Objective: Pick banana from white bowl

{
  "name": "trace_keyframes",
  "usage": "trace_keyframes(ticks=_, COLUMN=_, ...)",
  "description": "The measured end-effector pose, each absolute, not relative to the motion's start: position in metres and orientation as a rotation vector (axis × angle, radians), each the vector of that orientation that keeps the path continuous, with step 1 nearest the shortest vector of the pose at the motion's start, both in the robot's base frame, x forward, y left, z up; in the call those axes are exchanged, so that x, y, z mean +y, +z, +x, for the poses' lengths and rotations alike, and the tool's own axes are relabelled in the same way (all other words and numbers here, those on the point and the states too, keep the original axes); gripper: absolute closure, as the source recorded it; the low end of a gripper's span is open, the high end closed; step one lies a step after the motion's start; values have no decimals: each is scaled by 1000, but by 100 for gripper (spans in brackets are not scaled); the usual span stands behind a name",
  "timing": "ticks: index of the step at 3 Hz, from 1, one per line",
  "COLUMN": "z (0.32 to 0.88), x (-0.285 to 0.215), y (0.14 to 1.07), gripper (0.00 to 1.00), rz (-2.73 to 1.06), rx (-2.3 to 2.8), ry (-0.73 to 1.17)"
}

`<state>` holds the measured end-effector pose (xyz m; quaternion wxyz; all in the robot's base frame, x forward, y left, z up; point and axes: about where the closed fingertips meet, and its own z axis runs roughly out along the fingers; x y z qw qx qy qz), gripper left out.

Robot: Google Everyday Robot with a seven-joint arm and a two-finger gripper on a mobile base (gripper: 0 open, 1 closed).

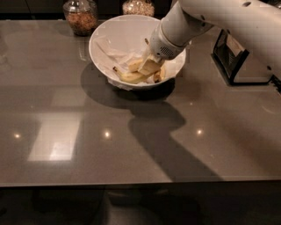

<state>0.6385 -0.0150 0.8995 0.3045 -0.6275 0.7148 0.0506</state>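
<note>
The white bowl (102, 38) stands at the back middle of the grey table, lined with crumpled white paper. The short pale-yellow banana (147, 67) lies in the bowl's right half. My gripper (152, 61) reaches down into the bowl from the right and sits right on this banana, partly hiding it. A longer curved banana with a dark stem (128, 78) lies just in front of it, at the bowl's bottom.
Two glass jars with grainy contents (81, 16) (138, 6) stand behind the bowl. A black boxy appliance (239, 61) stands to the right of the bowl, under my arm. The table's front edge (131, 183) runs across the lower part of the view.
</note>
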Motion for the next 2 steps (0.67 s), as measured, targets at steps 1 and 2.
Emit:
trace_keyframes(ticks=1, z=634, x=-12, y=913, gripper=100, rz=-1639, rx=1872, ry=145)
trace_keyframes(ticks=2, z=628, x=-14, y=928, gripper=100, rz=-1605, rx=1842, ry=159)
